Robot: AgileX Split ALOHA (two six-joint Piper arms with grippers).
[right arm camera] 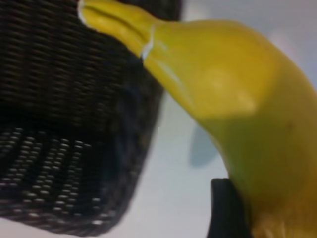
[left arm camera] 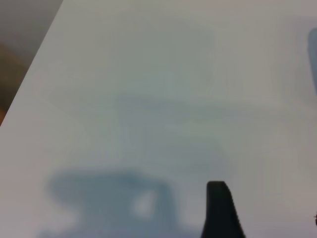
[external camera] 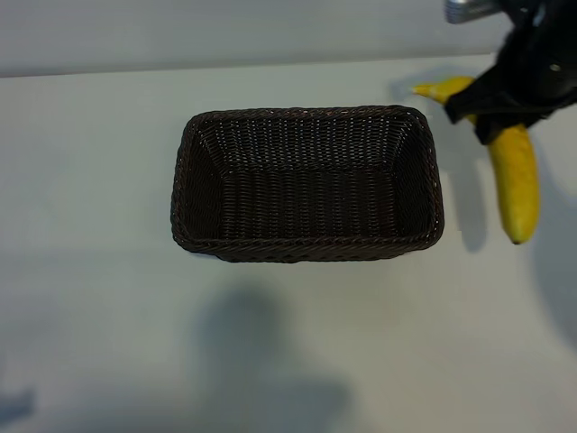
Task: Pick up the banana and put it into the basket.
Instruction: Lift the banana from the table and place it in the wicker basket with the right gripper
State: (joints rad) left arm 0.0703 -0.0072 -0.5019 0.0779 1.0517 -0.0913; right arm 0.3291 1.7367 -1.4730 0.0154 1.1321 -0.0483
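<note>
The dark brown wicker basket [external camera: 306,248] stands in the middle of the white table with nothing in it. To its right, the yellow banana [external camera: 516,176] hangs a little above the table, its stem toward the basket's far right corner. My right gripper [external camera: 505,106] is shut on the banana near its stem end. In the right wrist view the banana [right arm camera: 237,89] fills the picture beside the basket's wall [right arm camera: 64,99], with one black finger [right arm camera: 225,210] pressed against it. My left gripper [left arm camera: 267,210] stands open over bare table, holding nothing.
The white table [external camera: 90,180] stretches wide to the left of the basket and in front of it. An arm's shadow [external camera: 261,361] falls on the near side. The table's edge [left arm camera: 29,74] shows in the left wrist view.
</note>
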